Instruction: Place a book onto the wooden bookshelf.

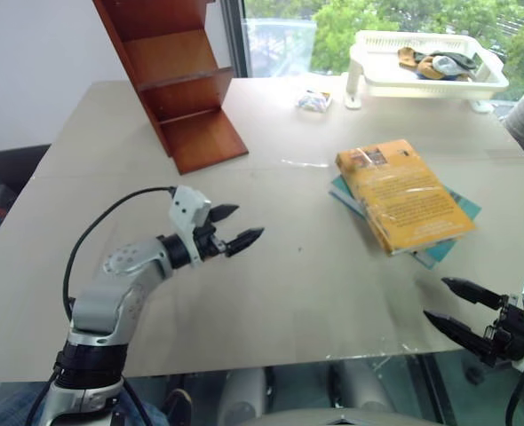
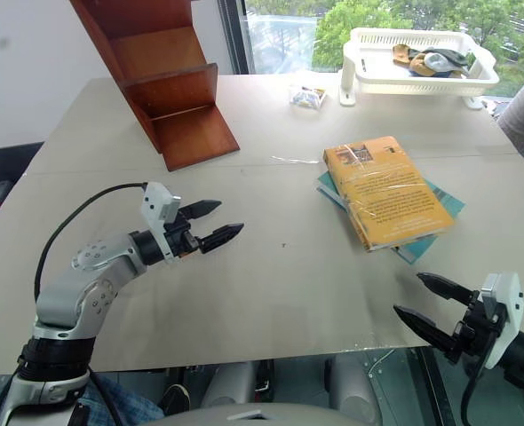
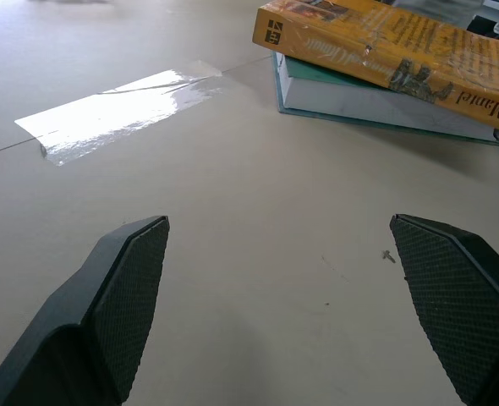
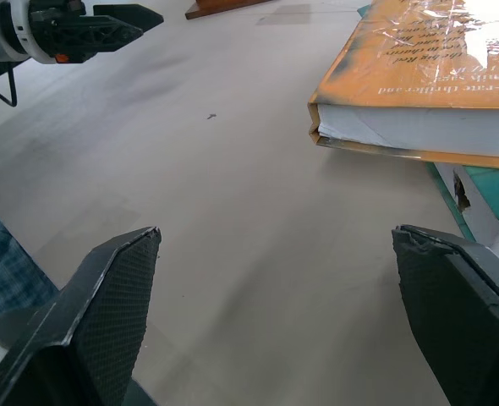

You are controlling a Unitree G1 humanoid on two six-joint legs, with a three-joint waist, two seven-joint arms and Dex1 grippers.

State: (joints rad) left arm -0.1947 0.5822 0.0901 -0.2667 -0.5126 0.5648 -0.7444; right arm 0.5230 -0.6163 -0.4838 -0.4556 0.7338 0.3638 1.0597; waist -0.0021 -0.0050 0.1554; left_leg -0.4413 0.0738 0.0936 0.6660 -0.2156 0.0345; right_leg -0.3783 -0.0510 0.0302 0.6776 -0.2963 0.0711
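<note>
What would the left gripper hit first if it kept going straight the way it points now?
Probably the book, lying on the teal book. The open left gripper points across bare table toward that stack; its wrist view shows nothing in between, though depth is hard to judge.

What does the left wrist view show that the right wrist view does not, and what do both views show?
Left wrist view alone: a shiny strip of clear tape stuck on the table, and the open left pincer seen from behind its own fingers.

Right wrist view alone: a corner of the reddish-brown wooden bookshelf and the open right pincer.

Both: the thick orange-yellow plastic-wrapped book lying on the teal book, on the beige tabletop.
</note>
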